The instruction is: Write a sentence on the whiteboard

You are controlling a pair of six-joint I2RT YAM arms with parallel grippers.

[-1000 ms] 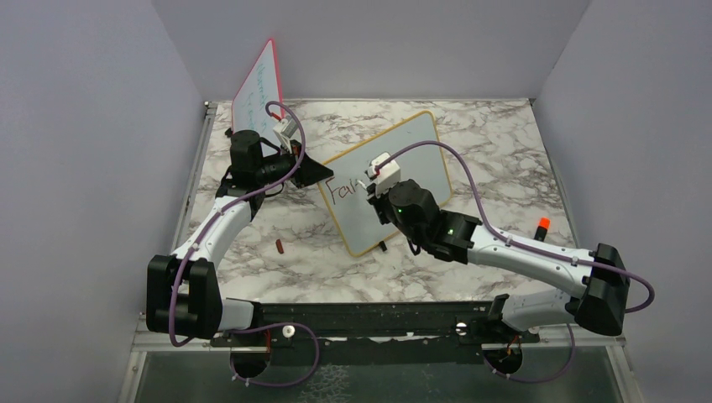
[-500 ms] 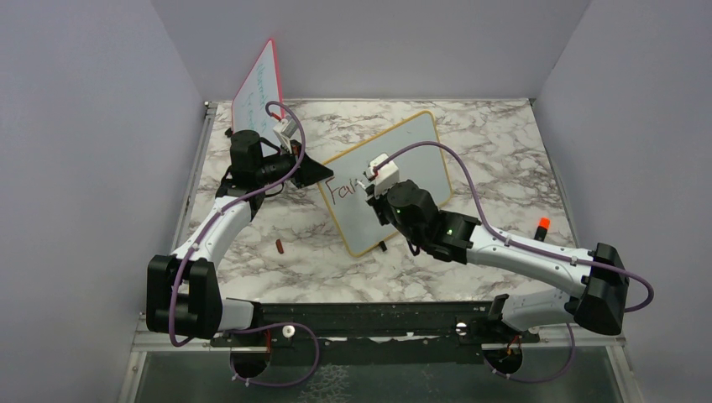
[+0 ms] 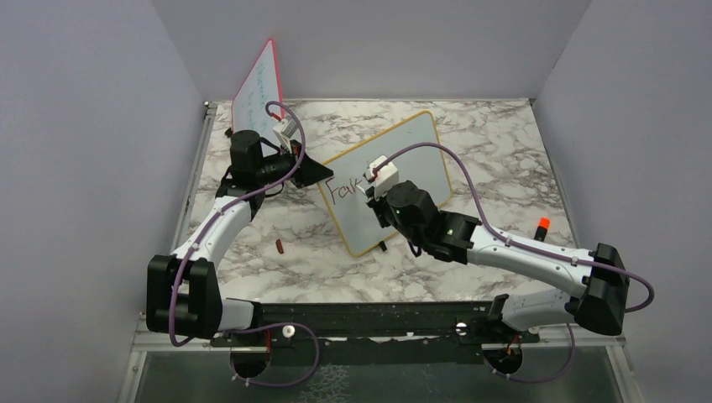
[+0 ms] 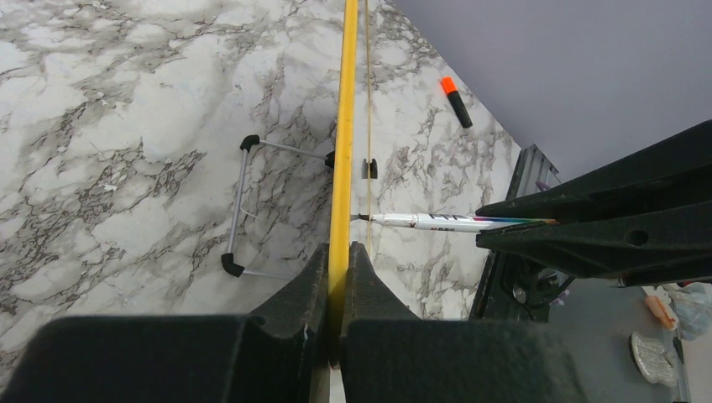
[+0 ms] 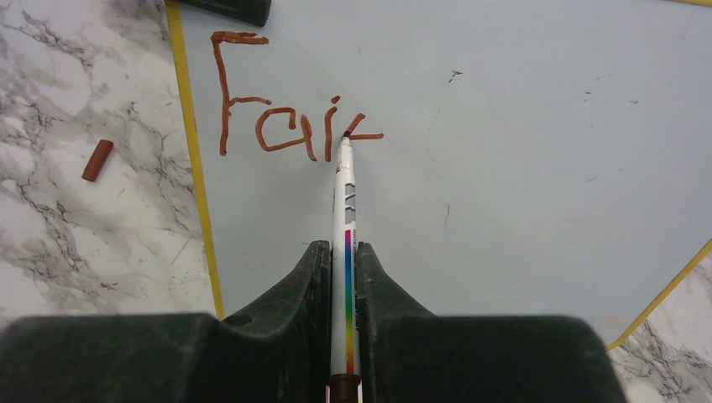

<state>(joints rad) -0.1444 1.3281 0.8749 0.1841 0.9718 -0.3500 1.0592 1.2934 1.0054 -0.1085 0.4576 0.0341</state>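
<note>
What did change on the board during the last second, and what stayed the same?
The right gripper, shut on the marker, moved only slightly and added the start of a new letter after "Fai" in the sentence. The left gripper stayed clamped on the edge of the whiteboard, which did not move.

Lighting: was bright, even, diffuse, from overhead. Shadows: lay soft and faint on the marble table [image 3: 537, 151]. Focus: was sharp throughout. Colour: whiteboard [image 5: 520, 210] rendered bluish-grey in the right wrist view.
</note>
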